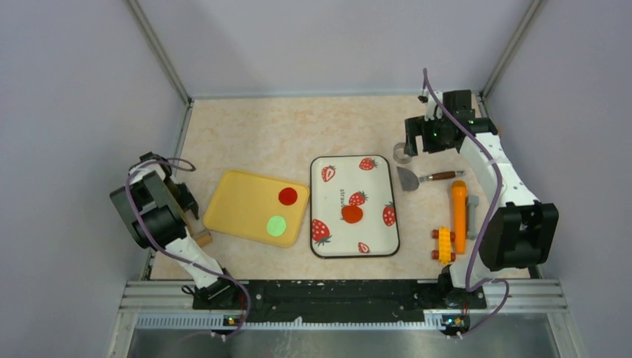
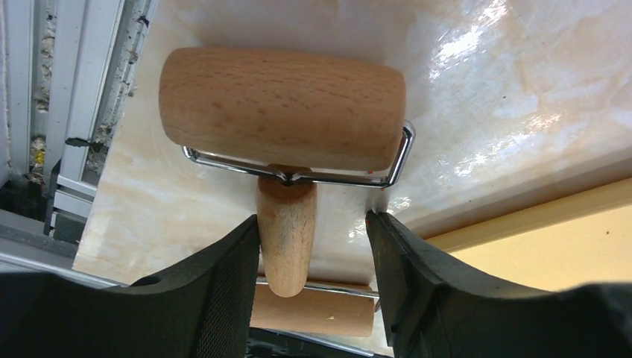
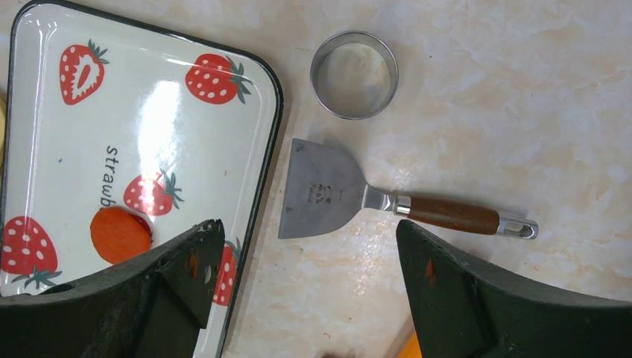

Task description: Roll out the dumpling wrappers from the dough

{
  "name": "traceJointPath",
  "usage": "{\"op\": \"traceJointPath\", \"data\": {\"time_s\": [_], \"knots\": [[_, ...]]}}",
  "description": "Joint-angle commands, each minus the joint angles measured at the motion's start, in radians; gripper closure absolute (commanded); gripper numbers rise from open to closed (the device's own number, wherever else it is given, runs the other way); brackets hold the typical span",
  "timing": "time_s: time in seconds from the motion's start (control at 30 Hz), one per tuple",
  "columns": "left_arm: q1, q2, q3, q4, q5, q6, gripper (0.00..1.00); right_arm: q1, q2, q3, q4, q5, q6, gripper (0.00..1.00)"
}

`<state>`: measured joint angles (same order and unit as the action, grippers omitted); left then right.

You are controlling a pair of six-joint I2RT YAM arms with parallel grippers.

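Currently my left tool (image 2: 313,224) stands spread astride the stubby handle (image 2: 287,231) of the wooden roller (image 2: 283,108). A gap shows on one side, so nothing is pinched; I judge it is lined up there to grip. The roller has a smooth pale barrel and a wire yoke, and it lies on the glossy marbled surface (image 2: 522,89) left of the yellow tray (image 1: 238,201). That tray carries a red wrapper (image 1: 288,195) and a green wrapper (image 1: 276,225), both neat flat discs. My right tool (image 3: 309,231) hangs wide apart, holding nothing, over the steel scraper (image 3: 324,190) and ring cutter (image 3: 354,74). The dough (image 3: 119,233), a soft orange blob, rests on the enamel strawberry tray (image 3: 149,112).
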<state>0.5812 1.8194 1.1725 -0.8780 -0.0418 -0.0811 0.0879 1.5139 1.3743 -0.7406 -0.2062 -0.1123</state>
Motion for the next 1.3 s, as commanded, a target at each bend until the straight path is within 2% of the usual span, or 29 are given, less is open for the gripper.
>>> {"op": "traceJointPath", "data": {"time_s": [0.0, 0.13, 0.27, 0.4, 0.47, 0.67, 0.8, 0.9, 1.0, 1.17, 1.27], "knots": [[0.0, -0.06, -0.021, 0.062, -0.021, -0.017, 0.42, -0.002, -0.05, -0.009, 0.037, 0.005, -0.007, 0.13], [0.002, -0.017, -0.009, 0.069, -0.053, -0.011, 0.44, -0.001, -0.058, -0.015, 0.037, 0.004, -0.006, 0.13], [0.006, 0.0, -0.019, 0.068, -0.063, -0.017, 0.51, -0.001, -0.067, -0.017, 0.035, 0.007, -0.006, 0.13], [0.008, -0.004, -0.021, 0.04, -0.07, -0.015, 0.72, -0.001, -0.078, -0.017, 0.03, 0.008, -0.007, 0.13], [0.009, -0.029, -0.008, 0.014, -0.076, -0.013, 0.81, -0.002, -0.084, -0.01, 0.027, -0.004, -0.01, 0.13], [-0.005, -0.209, -0.008, -0.072, -0.086, 0.06, 0.99, -0.001, -0.099, 0.028, 0.013, -0.1, -0.004, 0.13], [-0.058, -0.28, 0.056, -0.19, 0.05, 0.07, 1.0, -0.001, -0.11, 0.052, 0.009, -0.153, 0.014, 0.13], [-0.196, -0.335, 0.092, -0.175, 0.19, 0.128, 1.0, -0.001, -0.114, 0.063, 0.021, -0.183, 0.029, 0.13], [-0.43, -0.397, 0.119, -0.096, 0.351, 0.23, 1.0, -0.002, -0.102, 0.08, 0.042, -0.23, 0.066, 0.16], [-0.731, -0.458, 0.146, 0.072, 0.495, 0.397, 1.0, 0.0, -0.088, 0.133, 0.044, -0.374, 0.104, 0.21], [-0.869, -0.445, 0.185, 0.093, 0.589, 0.518, 1.0, 0.014, -0.087, 0.141, 0.054, -0.444, 0.148, 0.21]]}}
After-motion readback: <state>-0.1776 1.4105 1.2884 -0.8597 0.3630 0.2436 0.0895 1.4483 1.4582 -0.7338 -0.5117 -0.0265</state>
